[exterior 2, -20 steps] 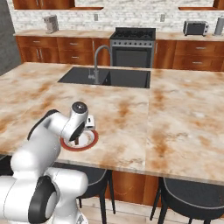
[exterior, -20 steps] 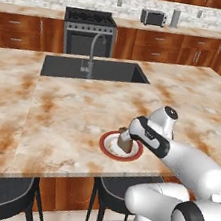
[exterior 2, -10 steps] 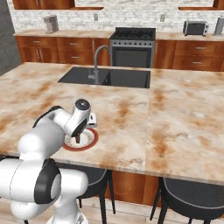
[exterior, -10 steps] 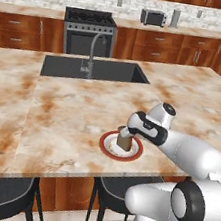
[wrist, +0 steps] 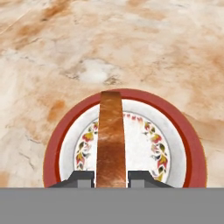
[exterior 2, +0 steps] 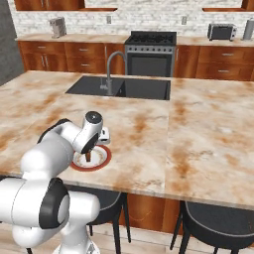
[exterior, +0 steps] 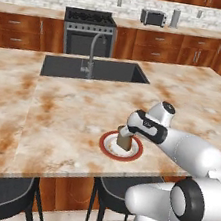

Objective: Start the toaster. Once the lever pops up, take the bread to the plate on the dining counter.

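The gripper (wrist: 111,178) clamps the bread (wrist: 110,138) edge-up (crust facing the camera), directly above the plate (wrist: 187,144), centred.

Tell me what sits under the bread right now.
The plate lies under the bread, which the gripper holds on edge. The slice's lower edge is covered, so contact can't be told.
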### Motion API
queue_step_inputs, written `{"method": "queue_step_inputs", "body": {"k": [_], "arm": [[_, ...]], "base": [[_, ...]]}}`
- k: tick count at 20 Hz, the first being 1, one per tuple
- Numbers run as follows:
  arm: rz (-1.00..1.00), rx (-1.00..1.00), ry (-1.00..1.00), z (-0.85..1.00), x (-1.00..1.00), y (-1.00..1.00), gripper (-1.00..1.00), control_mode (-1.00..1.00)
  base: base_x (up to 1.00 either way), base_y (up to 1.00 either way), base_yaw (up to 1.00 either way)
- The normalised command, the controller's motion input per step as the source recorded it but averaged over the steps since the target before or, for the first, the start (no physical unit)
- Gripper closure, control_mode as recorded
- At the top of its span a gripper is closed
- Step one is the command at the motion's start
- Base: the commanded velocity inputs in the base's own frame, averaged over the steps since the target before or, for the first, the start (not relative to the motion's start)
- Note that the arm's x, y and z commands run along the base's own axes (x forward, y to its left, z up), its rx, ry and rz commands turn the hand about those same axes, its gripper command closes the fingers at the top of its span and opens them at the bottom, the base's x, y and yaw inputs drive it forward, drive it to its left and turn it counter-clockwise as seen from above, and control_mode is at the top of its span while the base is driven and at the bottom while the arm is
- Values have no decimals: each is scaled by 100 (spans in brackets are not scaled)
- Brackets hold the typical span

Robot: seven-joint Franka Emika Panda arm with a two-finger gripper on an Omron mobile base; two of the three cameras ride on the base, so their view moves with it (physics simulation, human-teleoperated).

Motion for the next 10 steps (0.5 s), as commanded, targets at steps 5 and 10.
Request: {"method": "queue_step_inputs", "body": {"k": [5, 10], "arm": [[0, 0, -2, -4, -4, 0, 100, -100], [0, 0, -1, -4, -2, 0, 100, -100]], "base": [[0, 0, 0], [0, 0, 0]]}}
